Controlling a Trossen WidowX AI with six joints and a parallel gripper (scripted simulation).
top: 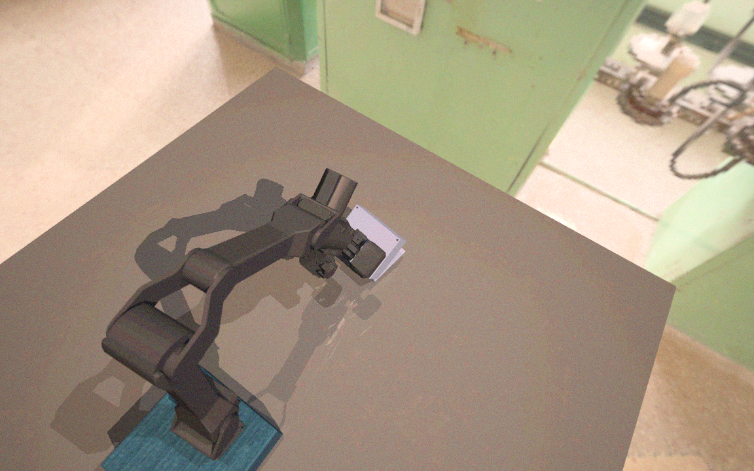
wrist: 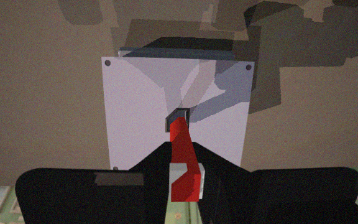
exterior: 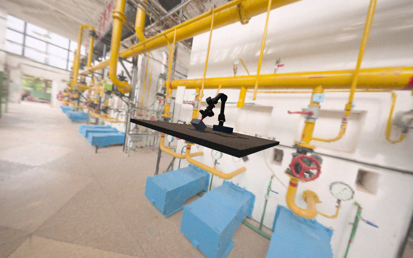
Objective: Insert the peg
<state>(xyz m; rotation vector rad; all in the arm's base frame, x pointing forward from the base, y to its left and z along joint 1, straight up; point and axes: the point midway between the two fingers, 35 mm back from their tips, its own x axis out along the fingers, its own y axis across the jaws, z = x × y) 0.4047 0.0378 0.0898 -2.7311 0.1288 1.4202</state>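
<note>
Yellow pipes and blue housings line the hall behind a dark table (exterior: 252,148), on which the arm (top: 233,258) stands on its blue base plate (top: 133,454). Taking the sloped panel (wrist: 135,109) as the landmark, the gripper (wrist: 183,174) hangs just in front of its pale face, its jaws clamped on the red peg (wrist: 183,149), which has flat sides. The peg's far end reaches the square hole (wrist: 171,119) near the panel's centre and seems to sit at or just inside its mouth; how deep it goes cannot be told. In the top view the wrist covers the panel's near part, and the peg is hidden. The step in hand looks like the insertion itself: grasp and alignment appear done, the push not yet finished. The next move probably calls for steady travel along the hole's axis, keeping the flats square to the opening, until the peg bottoms out; only then should the jaws release and back away.
</note>
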